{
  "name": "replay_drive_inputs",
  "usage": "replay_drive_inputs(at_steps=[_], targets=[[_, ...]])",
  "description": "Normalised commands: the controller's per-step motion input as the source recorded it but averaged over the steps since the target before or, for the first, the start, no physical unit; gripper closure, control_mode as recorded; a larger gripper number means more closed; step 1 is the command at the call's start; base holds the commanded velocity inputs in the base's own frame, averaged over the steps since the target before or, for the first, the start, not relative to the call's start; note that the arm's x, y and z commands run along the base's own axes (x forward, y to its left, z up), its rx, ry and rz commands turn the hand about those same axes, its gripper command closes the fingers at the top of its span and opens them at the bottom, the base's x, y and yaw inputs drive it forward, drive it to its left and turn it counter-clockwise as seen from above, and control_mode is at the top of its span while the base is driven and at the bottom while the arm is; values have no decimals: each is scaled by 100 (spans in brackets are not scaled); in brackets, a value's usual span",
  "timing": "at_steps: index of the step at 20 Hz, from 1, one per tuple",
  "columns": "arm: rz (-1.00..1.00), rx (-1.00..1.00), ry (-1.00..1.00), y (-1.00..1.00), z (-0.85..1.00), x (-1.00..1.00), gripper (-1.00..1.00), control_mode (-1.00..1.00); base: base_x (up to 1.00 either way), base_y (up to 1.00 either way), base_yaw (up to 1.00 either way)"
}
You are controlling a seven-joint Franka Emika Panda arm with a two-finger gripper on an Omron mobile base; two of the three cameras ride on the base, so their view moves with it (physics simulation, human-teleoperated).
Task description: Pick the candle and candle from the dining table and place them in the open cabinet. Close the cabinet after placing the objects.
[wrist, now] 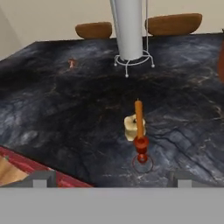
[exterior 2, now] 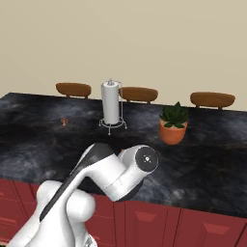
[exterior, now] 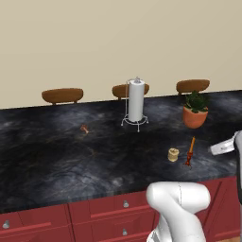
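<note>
No writing or labels can be read. The gripper (wrist: 109,180) is held wide open, grasping nothing, just short of the orange taper candle (wrist: 139,131), which stands upright near the front edge of the dining table (exterior: 52,165). The squat jar candle (wrist: 131,127) is seen just behind it. Farther back a paper towel holder (exterior: 136,101), a potted plant (exterior: 195,110), a small reddish lump (exterior: 84,128) and chair backs (exterior: 62,95) are placed.
</note>
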Motion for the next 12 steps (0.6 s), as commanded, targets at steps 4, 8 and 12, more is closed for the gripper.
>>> replay_drive_inputs(at_steps=[4,8,12], targets=[[11,0,-30,-6,-26,0,-100,-100,0,0,0],[7,0,-24,-1,-21,1,-100,-100,0,0,0],[3,0,-13,0,-15,9,-100,-100,0,0,0]])
